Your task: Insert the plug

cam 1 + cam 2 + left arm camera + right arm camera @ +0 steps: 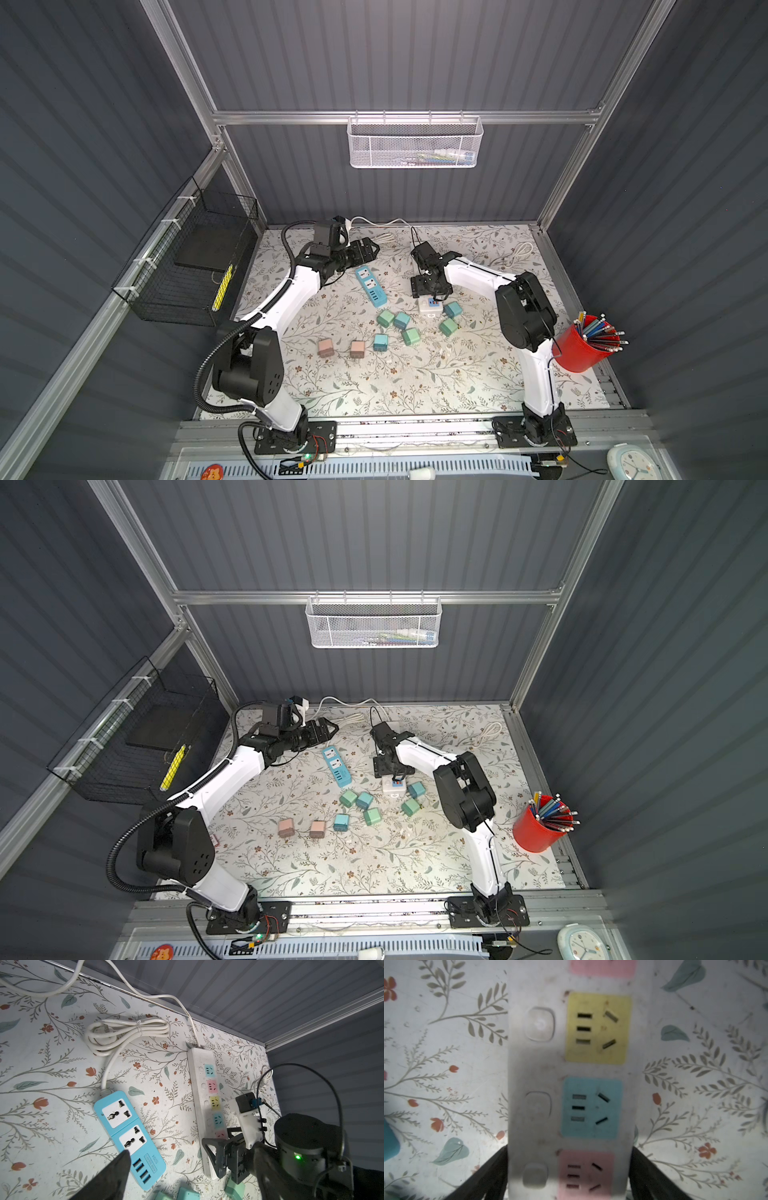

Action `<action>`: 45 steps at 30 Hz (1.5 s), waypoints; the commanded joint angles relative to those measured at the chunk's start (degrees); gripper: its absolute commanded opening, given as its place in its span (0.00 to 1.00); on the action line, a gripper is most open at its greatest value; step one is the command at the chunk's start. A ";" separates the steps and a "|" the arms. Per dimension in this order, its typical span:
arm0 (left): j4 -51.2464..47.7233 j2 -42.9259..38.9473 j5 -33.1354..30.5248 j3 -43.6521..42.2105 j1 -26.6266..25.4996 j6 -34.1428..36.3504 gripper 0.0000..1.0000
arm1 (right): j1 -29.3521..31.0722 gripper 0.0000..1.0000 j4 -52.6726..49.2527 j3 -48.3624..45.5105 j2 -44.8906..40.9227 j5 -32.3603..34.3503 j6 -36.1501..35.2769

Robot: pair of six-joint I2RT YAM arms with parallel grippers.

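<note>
Several cube plugs lie loose mid-table in both top views: green [385, 318], blue [380, 341] and pink [356, 349]. None is held. A white power strip [204, 1088] with coloured sockets lies under my right gripper [431, 287]; only its near end [394, 786] shows in the top views. In the right wrist view the right gripper [569, 1149] straddles that strip's last pink socket [586, 1174], with its black fingers [488, 1172] open beside both long sides. My left gripper [370, 249] hovers open and empty beyond the blue power strip [370, 286], which also shows in the left wrist view [128, 1136].
A red cup of pens [582, 347] stands at the right edge. Coiled white cords [384, 237] lie near the back wall. A black wire basket [187, 257] hangs on the left wall and a white mesh basket [415, 143] on the back rail.
</note>
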 commanded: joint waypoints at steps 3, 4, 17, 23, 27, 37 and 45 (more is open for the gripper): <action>0.37 -1.07 0.15 -0.89 -0.08 0.35 0.93 | 0.97 0.80 0.24 -2.67 -0.63 -0.76 1.28; 0.36 -1.08 -0.02 -0.89 -0.06 0.27 0.93 | 1.10 0.79 0.39 -3.28 -1.08 -0.67 1.47; 0.27 -1.67 -0.25 -0.97 -0.08 0.62 0.93 | 6.21 0.73 1.86 -15.58 -10.58 2.52 4.48; 0.36 -1.59 -0.05 -1.05 -0.15 0.62 0.93 | 8.28 0.75 2.94 -23.26 -15.13 0.80 5.80; 0.27 -1.61 -0.14 -1.01 -0.22 0.79 0.93 | 9.87 0.77 2.70 -25.95 -17.53 -0.30 6.11; -0.21 -1.76 -1.86 -1.03 -0.50 1.89 0.94 | 9.94 0.94 -1.01 -22.11 -22.47 -1.06 4.06; 1.22 -3.39 -6.01 -2.89 -1.27 1.29 0.93 | 7.53 0.95 -5.40 -22.49 -33.90 9.70 1.39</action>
